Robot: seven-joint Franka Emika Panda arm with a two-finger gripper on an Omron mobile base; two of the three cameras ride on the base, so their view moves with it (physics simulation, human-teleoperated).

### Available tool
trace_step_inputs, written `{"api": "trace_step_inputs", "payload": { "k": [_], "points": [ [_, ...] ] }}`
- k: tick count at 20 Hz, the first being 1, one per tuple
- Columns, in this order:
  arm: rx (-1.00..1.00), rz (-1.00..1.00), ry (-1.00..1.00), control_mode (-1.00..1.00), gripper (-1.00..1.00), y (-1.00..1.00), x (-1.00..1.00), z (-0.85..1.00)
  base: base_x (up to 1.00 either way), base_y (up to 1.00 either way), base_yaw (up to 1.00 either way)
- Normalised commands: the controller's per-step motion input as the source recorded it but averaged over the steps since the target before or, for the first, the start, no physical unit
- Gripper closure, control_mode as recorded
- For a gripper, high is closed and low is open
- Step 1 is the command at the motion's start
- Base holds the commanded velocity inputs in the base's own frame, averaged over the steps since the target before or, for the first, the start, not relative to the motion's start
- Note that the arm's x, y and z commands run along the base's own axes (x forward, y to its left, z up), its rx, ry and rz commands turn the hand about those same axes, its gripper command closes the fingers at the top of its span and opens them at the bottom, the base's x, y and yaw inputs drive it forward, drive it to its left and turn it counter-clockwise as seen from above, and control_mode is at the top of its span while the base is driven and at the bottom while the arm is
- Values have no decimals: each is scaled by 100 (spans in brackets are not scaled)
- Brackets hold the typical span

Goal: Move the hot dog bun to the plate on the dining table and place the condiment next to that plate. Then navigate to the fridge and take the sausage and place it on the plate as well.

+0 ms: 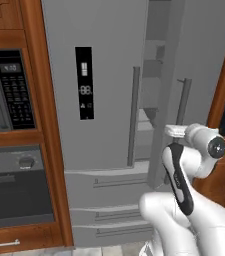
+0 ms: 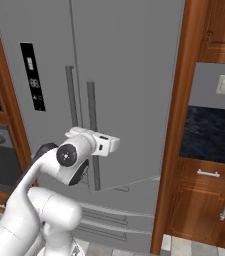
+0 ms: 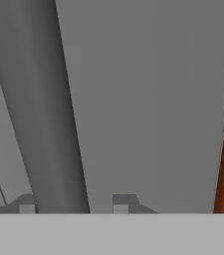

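The jaws (image 3: 73, 206) straddle the right door's bar handle (image 3: 44, 109) of the fridge (image 1: 104, 75), door ajar.

The tall grey fridge (image 1: 104, 100), black display panel on its left door, has its right door ajar.

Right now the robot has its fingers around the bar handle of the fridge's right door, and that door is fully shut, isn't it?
Not quite: the right door stands ajar, as the left base view shows. The fingers do straddle its bar handle on the fridge.
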Motion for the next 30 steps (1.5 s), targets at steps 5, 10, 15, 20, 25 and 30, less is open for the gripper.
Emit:
{"api": "trace_step_inputs", "payload": {
  "k": [5,10,15,20,25,30],
  "points": [
    [4,-1,-3,-100,100,-100,-100,31,0,0,0],
    [4,2,-11,-100,-100,-32,-100,47,0,0,0],
    [-8,10,-32,-100,-100,78,-100,62,0,0,0],
    [-22,11,-35,-100,-100,100,-100,42,0,0,0],
    [-11,15,-1,-100,-100,100,-5,4,0,0,0],
    [-1,7,20,-100,-100,86,98,-5,0,0,0]
  ]
}}
